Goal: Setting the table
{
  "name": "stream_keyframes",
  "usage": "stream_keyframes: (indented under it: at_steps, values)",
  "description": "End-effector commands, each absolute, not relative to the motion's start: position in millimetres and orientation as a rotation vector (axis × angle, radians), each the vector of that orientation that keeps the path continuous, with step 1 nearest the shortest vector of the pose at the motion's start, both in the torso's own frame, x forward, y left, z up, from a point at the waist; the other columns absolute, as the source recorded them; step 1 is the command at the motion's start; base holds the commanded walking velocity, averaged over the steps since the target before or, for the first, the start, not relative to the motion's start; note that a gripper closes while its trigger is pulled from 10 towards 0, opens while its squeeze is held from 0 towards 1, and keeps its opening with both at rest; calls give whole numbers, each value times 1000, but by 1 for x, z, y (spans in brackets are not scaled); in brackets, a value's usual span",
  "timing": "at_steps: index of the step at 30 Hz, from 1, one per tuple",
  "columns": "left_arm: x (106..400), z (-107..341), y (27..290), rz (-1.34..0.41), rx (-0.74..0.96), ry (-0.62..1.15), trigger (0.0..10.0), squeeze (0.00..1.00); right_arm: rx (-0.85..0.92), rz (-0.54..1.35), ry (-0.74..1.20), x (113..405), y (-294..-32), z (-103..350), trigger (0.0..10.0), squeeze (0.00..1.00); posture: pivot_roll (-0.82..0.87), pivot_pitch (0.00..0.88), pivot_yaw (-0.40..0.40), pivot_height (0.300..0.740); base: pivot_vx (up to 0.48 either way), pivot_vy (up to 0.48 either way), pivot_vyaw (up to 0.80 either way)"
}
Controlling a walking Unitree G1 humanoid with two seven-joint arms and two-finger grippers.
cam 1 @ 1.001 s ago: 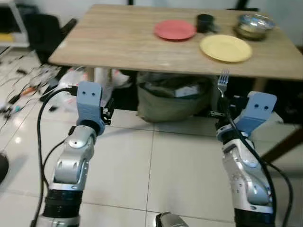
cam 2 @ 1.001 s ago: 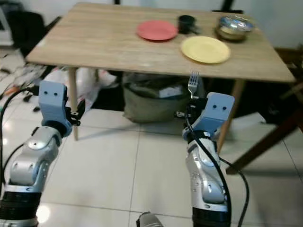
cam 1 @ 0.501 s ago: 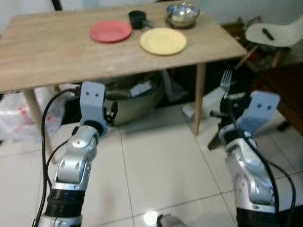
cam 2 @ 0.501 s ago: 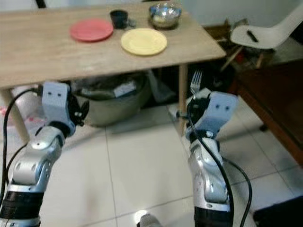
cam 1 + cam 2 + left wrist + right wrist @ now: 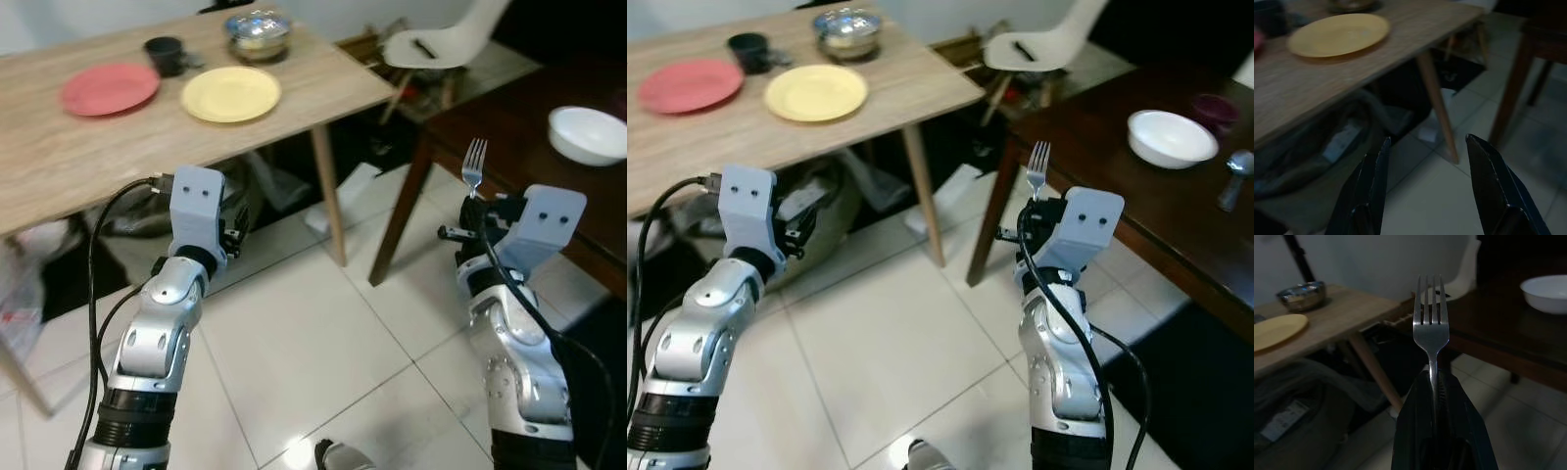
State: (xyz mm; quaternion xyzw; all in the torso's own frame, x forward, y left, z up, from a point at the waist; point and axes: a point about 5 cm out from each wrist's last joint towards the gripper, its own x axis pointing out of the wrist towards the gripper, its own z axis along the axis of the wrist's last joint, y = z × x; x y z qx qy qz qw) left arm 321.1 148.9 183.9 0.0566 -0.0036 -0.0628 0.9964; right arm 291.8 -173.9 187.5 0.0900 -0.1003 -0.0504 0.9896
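A floor of large pale glossy tiles (image 5: 323,323) runs under everything, with a dark mat or rug at the lower right edge. To the robot's left stands a light wooden table (image 5: 118,147) on slim tapered legs, and to its right a dark brown wooden table (image 5: 1136,211) whose near leg comes down just beside the light table's corner leg. A white moulded chair (image 5: 441,44) sits beyond the gap between the two tables, and a bulky grey-green bag (image 5: 818,220) lies in the shade under the light table. On the light table are a yellow plate (image 5: 231,94) near the far corner, a red plate (image 5: 110,88) further to the left, a metal bowl (image 5: 258,31) behind the yellow plate, and a small dark cup (image 5: 165,54) between the red plate and the bowl. On the dark table rests a white bowl (image 5: 1173,137), with a small dark purple dish (image 5: 1213,106) and a silvery utensil (image 5: 1234,176) beyond it. The right gripper (image 5: 1435,382), raised over the floor near the dark table's edge, has its fingers pressed together on the handle of a fork (image 5: 1430,318), which stands upright with its tines up. The left gripper (image 5: 1427,161) is held below the light table's edge, its two black fingers (image 5: 1376,176) spread apart with nothing between them.
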Motion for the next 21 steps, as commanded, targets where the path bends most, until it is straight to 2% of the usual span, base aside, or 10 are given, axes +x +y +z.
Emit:
stream_keyframes:
  at_steps: [1,9,21]
  values:
    - [319,182,148,-149,114,-7,10000,0,184,-108,-195,291,-175,187,10000,0,-138,49,85,740,0,0,-800]
    - [318,186,142,-250,89,-14,10000,0,136,-104,-221,291,-177,193,10000,0,-140,50,85,740,0,0,-800]
    - [315,183,141,-282,67,-5,10000,0,119,-110,-227,291,-181,195,10000,0,-143,50,88,740,0,0,-800]
